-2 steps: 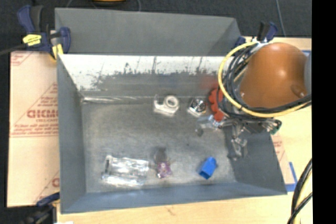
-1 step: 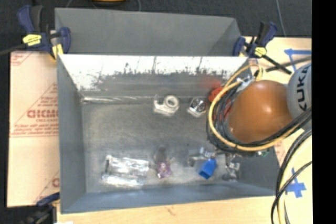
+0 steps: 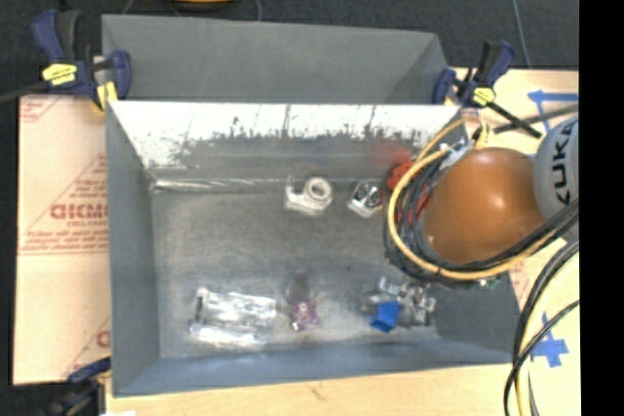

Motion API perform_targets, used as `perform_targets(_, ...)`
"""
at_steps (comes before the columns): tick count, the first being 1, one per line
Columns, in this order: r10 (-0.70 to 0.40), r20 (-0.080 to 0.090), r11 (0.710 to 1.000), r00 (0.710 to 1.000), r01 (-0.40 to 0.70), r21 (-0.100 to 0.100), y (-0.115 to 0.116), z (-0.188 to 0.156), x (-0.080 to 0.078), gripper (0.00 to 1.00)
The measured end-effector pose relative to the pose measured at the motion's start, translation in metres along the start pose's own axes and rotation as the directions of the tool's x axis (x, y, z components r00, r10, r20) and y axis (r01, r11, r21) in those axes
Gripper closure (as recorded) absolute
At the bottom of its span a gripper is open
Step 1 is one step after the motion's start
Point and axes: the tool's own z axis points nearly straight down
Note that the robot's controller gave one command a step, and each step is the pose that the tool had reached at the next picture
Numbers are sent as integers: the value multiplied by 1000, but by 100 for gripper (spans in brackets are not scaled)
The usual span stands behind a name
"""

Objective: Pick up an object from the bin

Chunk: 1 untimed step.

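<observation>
Camera view: grey metal bin (image 3: 136, 239), back wall scuffed and streaked. My smooth orange dome cover (image 3: 483, 205) hangs over its right side. Crinkled clear bag (image 3: 232, 315) lies front left. My claw (image 3: 408, 299) sits low at front right. I cannot tell its opening. A small blue block (image 3: 383, 318) lies just beside it, leftward.

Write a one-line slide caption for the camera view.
Robot gripper in the lower right of the grey bin, by a small blue piece; a white ring lies farther back.
</observation>
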Motion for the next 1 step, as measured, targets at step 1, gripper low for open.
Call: perform_targets(1, -134, 1, 991, 991, 134, 9, -20, -190, -11, 100)
